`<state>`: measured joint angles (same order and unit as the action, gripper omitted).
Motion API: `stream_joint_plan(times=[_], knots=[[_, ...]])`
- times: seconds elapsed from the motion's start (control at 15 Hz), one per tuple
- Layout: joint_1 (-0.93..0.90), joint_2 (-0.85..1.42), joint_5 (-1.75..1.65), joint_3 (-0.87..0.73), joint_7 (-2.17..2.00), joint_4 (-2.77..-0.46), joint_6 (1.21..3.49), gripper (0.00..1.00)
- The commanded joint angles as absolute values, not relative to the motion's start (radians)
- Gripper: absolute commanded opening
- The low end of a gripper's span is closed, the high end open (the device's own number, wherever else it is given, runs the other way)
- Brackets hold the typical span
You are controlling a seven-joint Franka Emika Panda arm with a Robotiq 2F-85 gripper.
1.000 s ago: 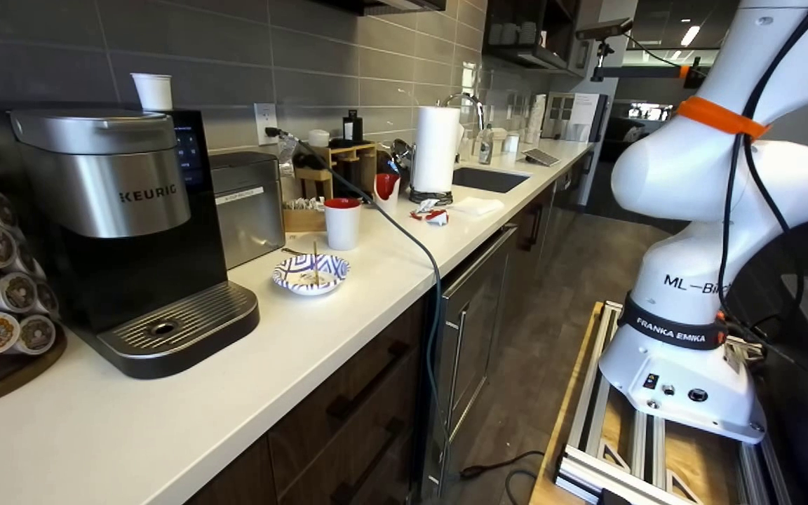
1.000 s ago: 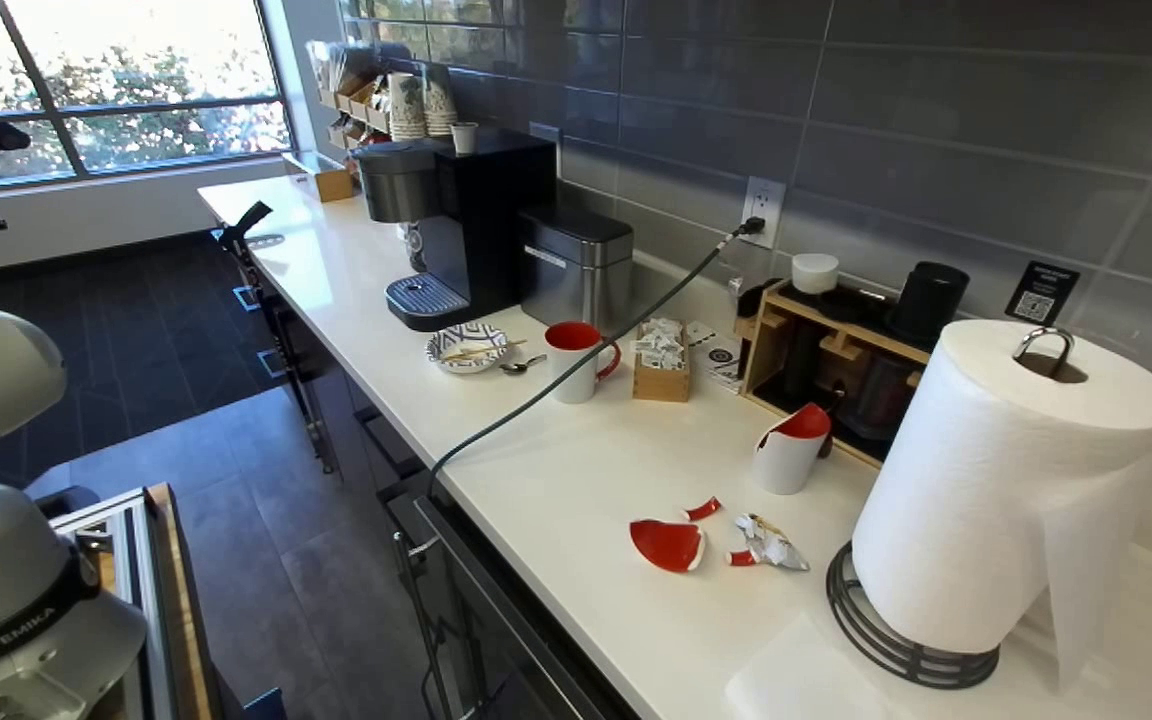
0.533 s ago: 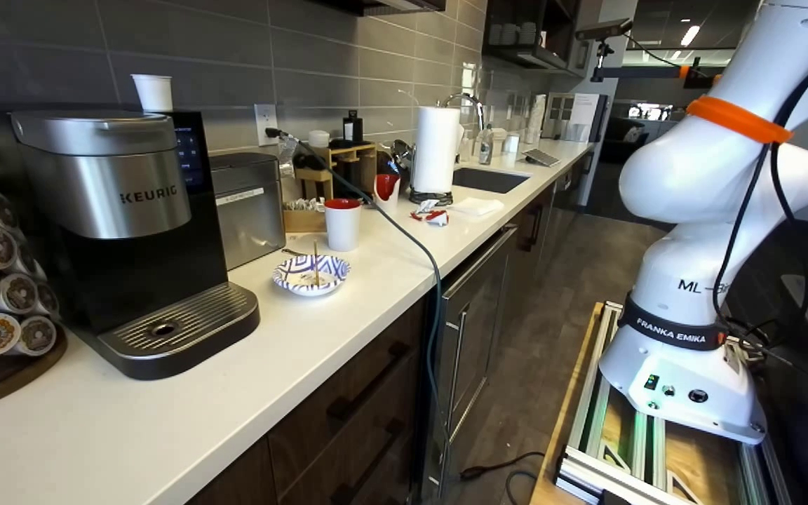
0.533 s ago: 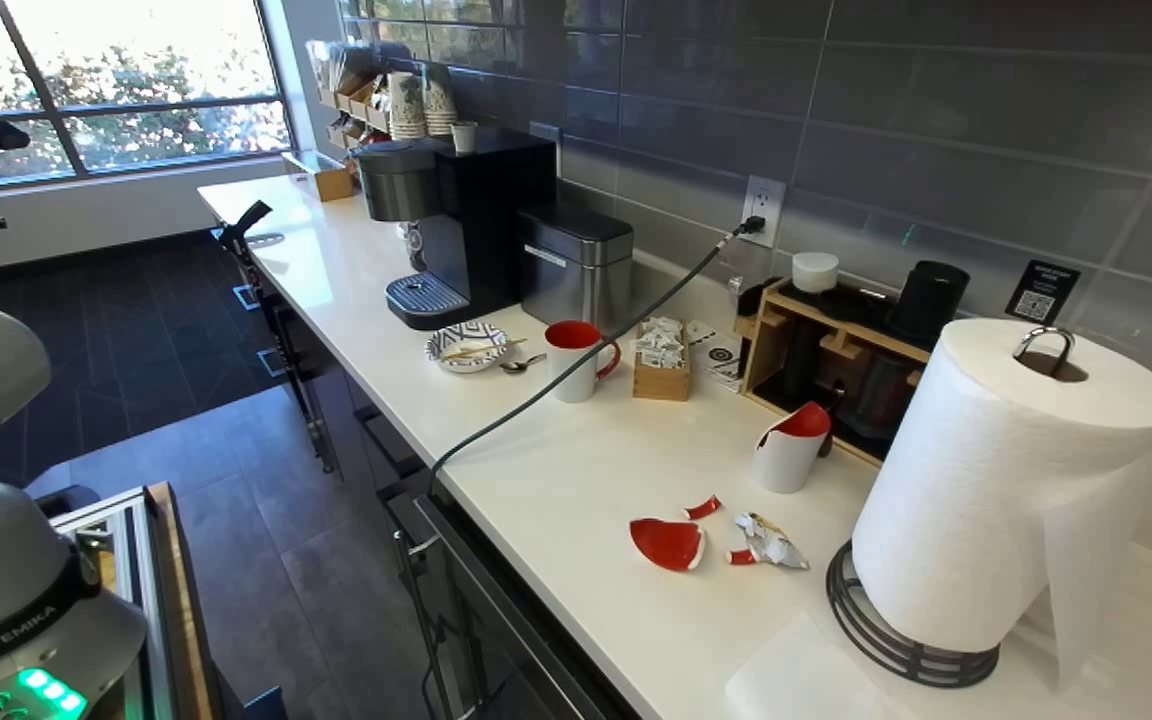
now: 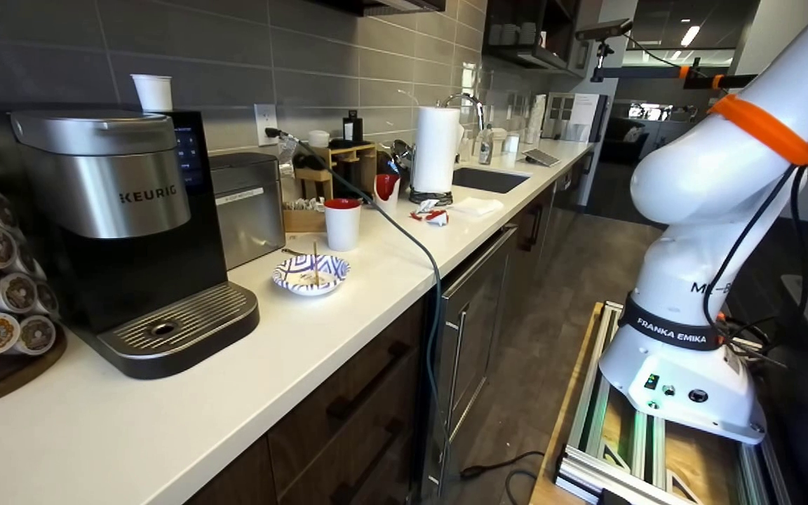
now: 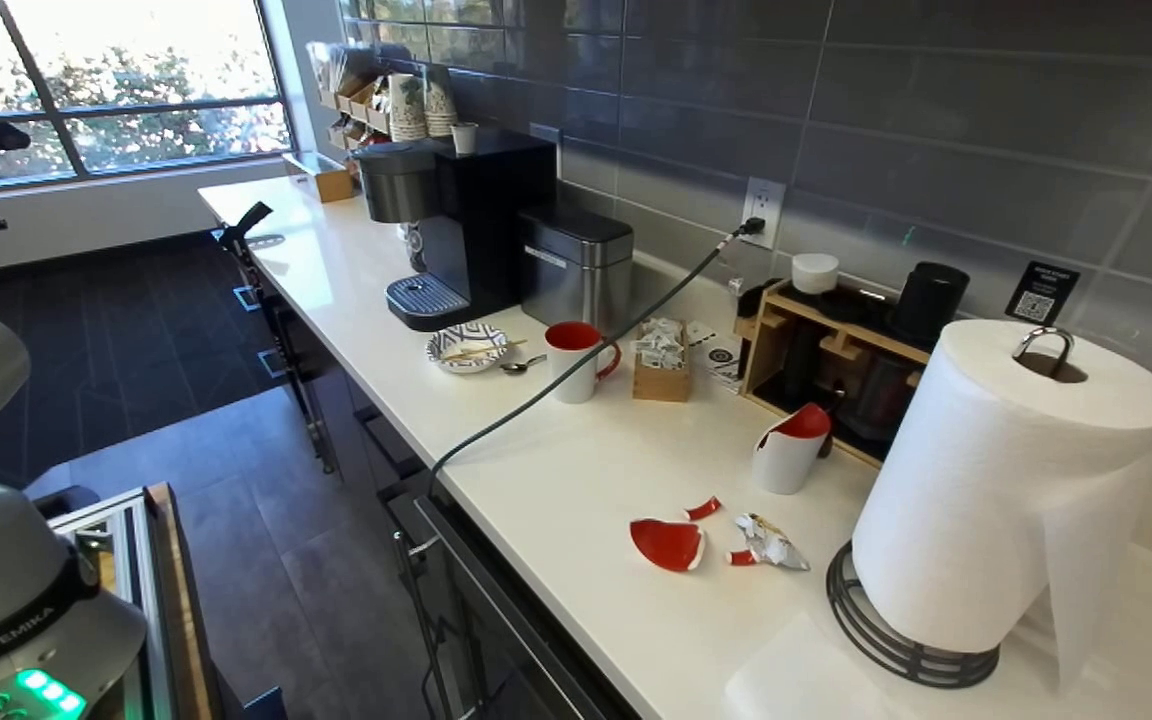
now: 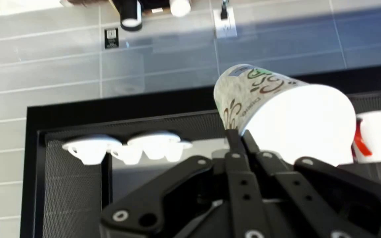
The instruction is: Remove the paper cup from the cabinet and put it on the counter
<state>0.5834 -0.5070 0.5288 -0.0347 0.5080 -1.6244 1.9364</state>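
Though tilted, the paper cup at the tips of the jaws, rim clamped between them.

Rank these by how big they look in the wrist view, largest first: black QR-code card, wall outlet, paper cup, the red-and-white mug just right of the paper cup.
1) Paper cup, though nearness to the camera enlarges it
2) Red-and-white mug
3) Wall outlet
4) Black QR-code card
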Motion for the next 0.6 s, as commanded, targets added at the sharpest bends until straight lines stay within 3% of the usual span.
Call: stream_joint_plan(times=[0.0,0.27,0.53], knots=[[0.418,-0.623,0.254,-0.08,0.48,-1.85,1.993,0.01],[0.348,-0.675,-0.066,-0.009,0.324,-2.081,2.153,0.01],[0.218,-0.673,-0.146,-0.005,0.235,-2.221,2.026,0.01]])
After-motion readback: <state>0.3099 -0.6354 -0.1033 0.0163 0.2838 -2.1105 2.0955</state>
